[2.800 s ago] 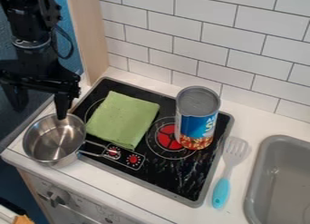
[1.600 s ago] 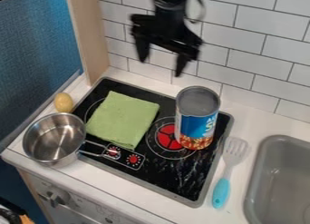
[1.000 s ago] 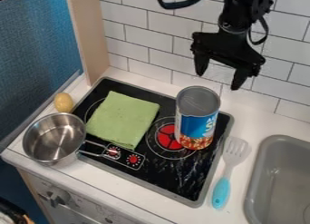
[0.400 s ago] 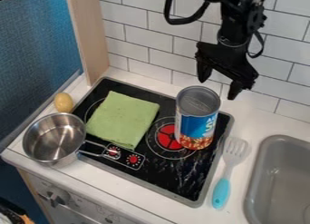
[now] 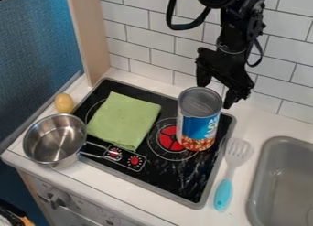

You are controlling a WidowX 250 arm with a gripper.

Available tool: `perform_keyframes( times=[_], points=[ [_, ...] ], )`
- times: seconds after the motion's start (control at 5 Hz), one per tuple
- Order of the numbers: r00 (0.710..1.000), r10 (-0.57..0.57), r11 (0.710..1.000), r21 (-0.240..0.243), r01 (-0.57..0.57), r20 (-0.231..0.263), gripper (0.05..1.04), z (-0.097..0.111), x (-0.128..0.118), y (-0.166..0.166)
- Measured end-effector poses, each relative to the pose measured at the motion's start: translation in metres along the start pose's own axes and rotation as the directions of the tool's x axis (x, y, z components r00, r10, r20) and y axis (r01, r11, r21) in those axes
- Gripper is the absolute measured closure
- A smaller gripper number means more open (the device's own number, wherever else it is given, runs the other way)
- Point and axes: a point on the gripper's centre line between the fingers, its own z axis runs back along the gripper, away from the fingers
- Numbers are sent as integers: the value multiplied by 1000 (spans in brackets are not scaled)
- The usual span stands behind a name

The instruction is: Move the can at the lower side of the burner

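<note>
A black robot claw (image 5: 215,94) hangs at the back of a toy kitchen, its two fingers spread with nothing between them, beside the upper rim of a large upright can (image 5: 198,122) in the camera's view. Whether claw and can touch cannot be told. The can, gray-topped and wrapped in a blue label with a reddish-brown band at its foot, stands on the black stovetop (image 5: 174,181), covering the right-hand part of a red-centered burner (image 5: 168,138) — toward its upper right rather than at its lower side

To the left of the burner, a green cloth (image 5: 125,120) lies flat on the stovetop, above a pair of red-marked dials. A shiny metal pot (image 5: 54,140) sits on the white table (image 5: 260,117) at the stovetop's left, its handle (image 5: 94,149) reaching over the black surface, with a yellowish, potato-like object (image 5: 63,103) just behind it. On the right, a slotted spatula (image 5: 224,193) with a turquoise handle lies on the table between the stovetop and a gray sink (image 5: 258,179). White tiles (image 5: 143,42) line the wall behind the scene — a pale upright panel (image 5: 92,37) stands at their left, and a gray knob (image 5: 59,198) juts from the front below the pot
</note>
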Motion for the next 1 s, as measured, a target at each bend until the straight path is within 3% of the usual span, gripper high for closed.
perform_keyframes(
  times=[0.6,1.0],
  points=[
    [998,-8,997,-73,4,-62,83,-11,-29,-8],
    [994,-2,998,-62,-4,-106,83,-6,-56,-4]
  ],
)
